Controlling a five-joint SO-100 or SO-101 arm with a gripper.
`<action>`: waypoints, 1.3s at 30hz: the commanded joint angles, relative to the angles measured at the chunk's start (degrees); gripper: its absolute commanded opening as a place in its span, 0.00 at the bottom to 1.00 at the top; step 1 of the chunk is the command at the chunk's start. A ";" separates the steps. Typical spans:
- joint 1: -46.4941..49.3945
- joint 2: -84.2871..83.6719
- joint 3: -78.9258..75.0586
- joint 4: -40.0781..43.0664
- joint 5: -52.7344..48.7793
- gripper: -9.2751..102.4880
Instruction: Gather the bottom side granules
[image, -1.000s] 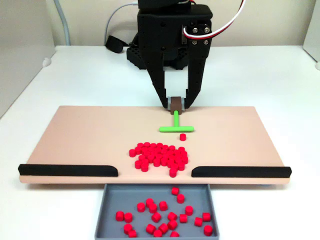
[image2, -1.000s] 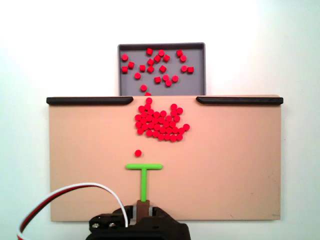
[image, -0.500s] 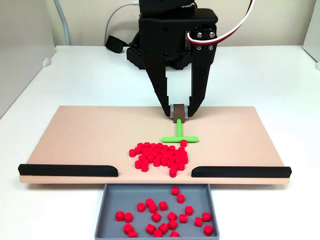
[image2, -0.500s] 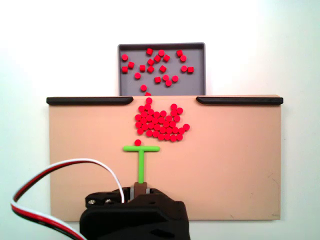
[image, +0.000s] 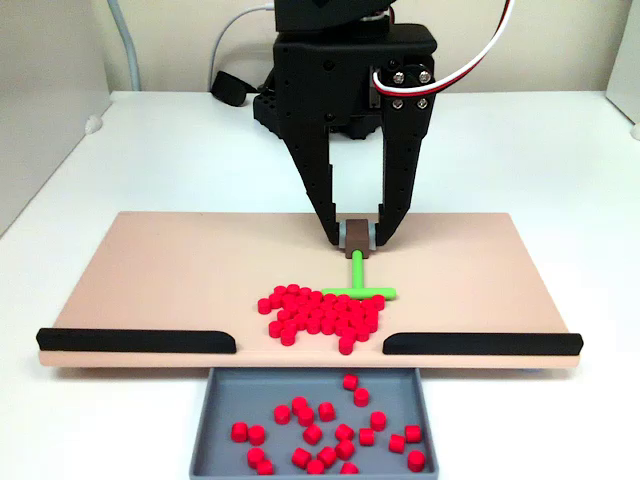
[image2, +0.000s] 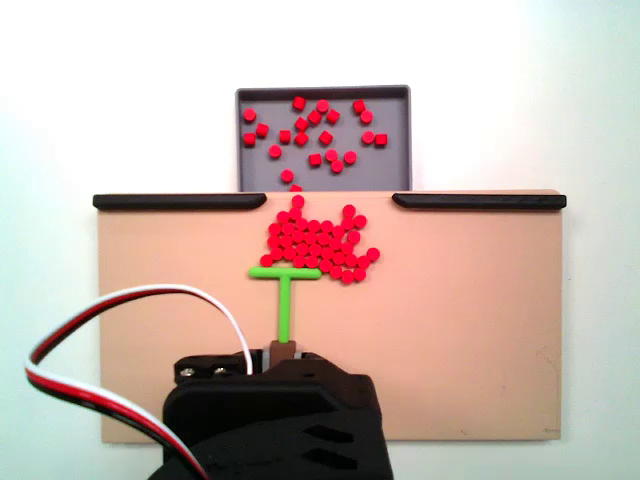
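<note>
We are seeing the gripper (image: 358, 238) closing its two black fingers on the brown handle block (image: 358, 233) of the green T-shaped stick (image: 358, 288), holding it upright over the tan board (image: 170, 270); in the other fixed view the stick (image2: 285, 295) is reaching from the gripper toward the granules (image2: 318, 246); its crossbar is touching the edge of the red heap that faces the gripper; the granules (image: 322, 312) are lying clustered on the board, just before the gap between the two black rails (image: 137, 341); beyond that gap the grey tray (image: 212, 420) is holding more loose red pellets, scattered apart; the board is resting on a white table (image: 150, 160).
</note>
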 joint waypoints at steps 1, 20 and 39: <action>0.53 -1.41 -0.09 -0.62 -0.44 0.08; -2.90 6.15 0.26 3.16 5.19 0.08; 4.31 21.62 0.44 18.90 -7.38 0.08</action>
